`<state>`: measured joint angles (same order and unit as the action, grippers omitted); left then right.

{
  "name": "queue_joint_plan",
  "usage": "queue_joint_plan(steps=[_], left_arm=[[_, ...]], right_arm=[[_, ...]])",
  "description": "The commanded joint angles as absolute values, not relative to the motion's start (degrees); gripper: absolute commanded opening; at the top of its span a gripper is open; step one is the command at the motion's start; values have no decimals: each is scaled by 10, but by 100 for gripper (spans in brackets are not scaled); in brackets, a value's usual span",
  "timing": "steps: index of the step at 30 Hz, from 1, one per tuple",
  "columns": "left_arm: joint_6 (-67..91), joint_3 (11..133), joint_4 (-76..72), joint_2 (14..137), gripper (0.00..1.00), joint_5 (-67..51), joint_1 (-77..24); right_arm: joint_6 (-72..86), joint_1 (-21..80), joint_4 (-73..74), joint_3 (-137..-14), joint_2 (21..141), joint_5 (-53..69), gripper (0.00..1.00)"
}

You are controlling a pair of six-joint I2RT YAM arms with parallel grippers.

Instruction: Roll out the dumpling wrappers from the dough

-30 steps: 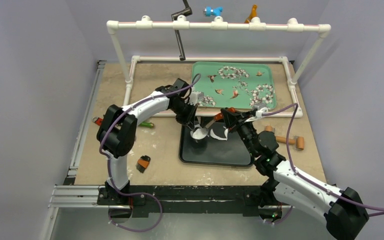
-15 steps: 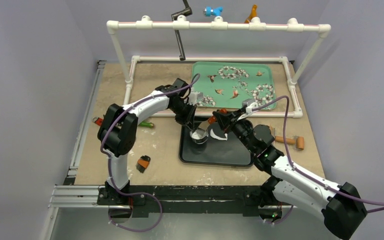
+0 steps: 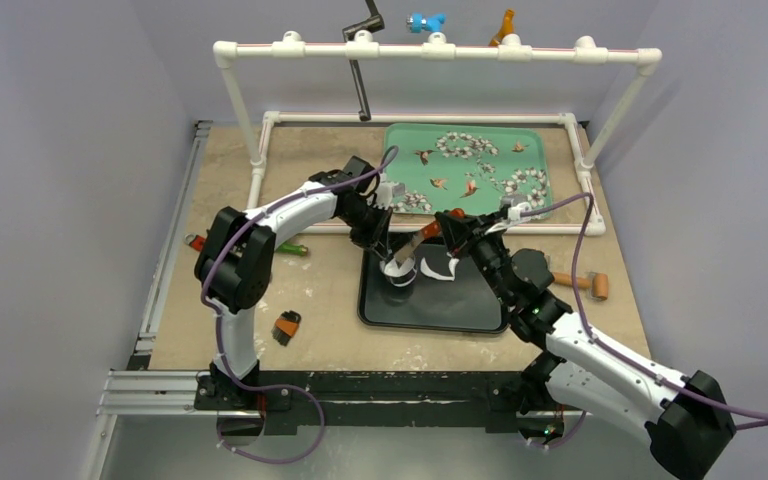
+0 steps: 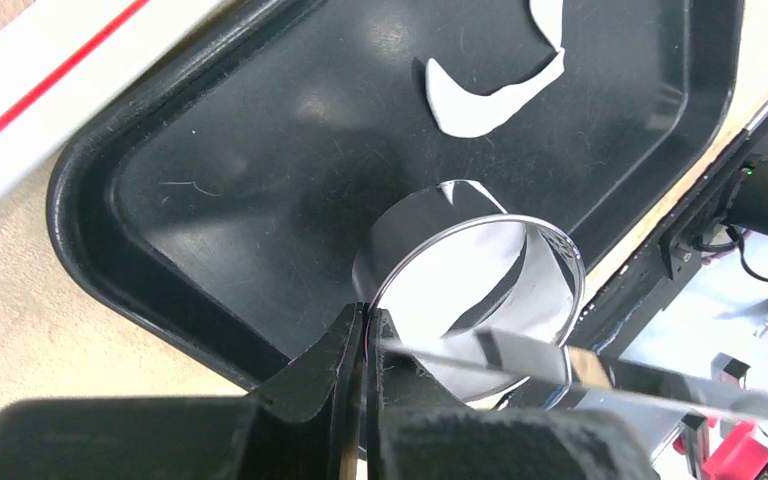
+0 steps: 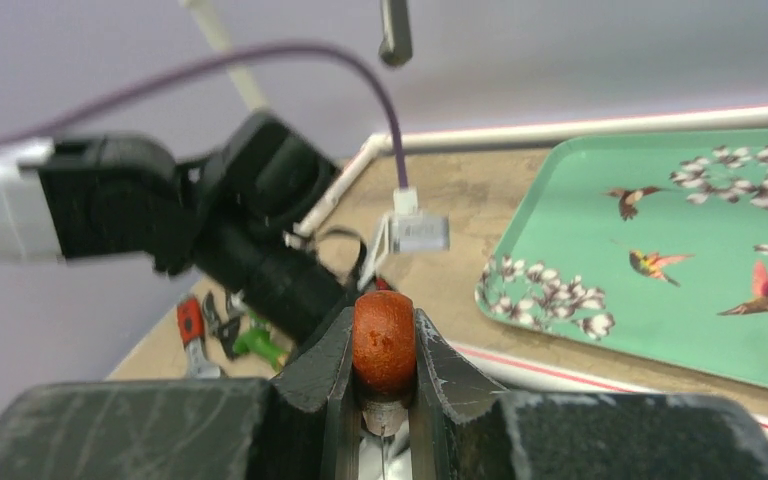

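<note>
My left gripper (image 3: 386, 250) (image 4: 363, 312) is shut on the rim of the metal ring cutter (image 3: 399, 270) (image 4: 475, 290) and holds it tilted over the black tray (image 3: 460, 310) (image 4: 210, 180). White dough shows inside the ring (image 4: 450, 290); I cannot tell if it is a whole wrapper. My right gripper (image 3: 449, 231) (image 5: 384, 318) is shut on the red-brown wooden handle (image 5: 384, 340) of a flat metal blade tool (image 4: 580, 365). The blade reaches across the ring's near rim. A curved white scrap (image 3: 441, 268) (image 4: 495, 85) lies on the tray beside the ring.
A green flowered tray (image 3: 430, 140) (image 5: 600, 210) lies behind, inside a white pipe frame (image 3: 260, 160). A wooden mallet (image 3: 582, 282) lies at the right. Small tools (image 3: 196, 242) and a green piece (image 3: 296, 250) lie at the left, an orange-black item (image 3: 286, 326) near front.
My right gripper swung left toward the ring with the blade tool, then drew back slightly right. The ring cutter now sits more tilted in my left gripper.
</note>
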<state>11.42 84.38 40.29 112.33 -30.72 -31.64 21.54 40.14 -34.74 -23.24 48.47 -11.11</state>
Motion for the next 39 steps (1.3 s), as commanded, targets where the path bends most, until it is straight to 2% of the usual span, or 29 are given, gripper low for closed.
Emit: queue_joint_plan(steps=[1,6,9,13,15,20,27,32,39], left_arm=[[99,827,371,1111,0,-293,-319],[96,823,369,1121,0,-292,-320],[92,824,368,1112,0,-288,-320],[76,826,366,1095,0,-273,-320],[67,827,369,1096,0,-262,-319],[56,827,370,1096,0,-251,-319],[39,836,386,1041,0,-243,-313],[31,826,392,1007,0,-246,-312],[54,805,381,1007,0,-298,-312]], right_arm=[[302,404,-328,-324,485,-189,0],[339,404,-318,-348,503,-229,0],[346,399,-225,-363,481,-304,0],[355,364,-101,-358,407,-346,0],[357,343,-29,-368,396,-344,0],[369,294,32,-365,409,-286,0],[426,260,-51,-308,437,-91,0],[462,258,-112,-266,466,-47,0],[505,250,-351,-142,511,-3,0]])
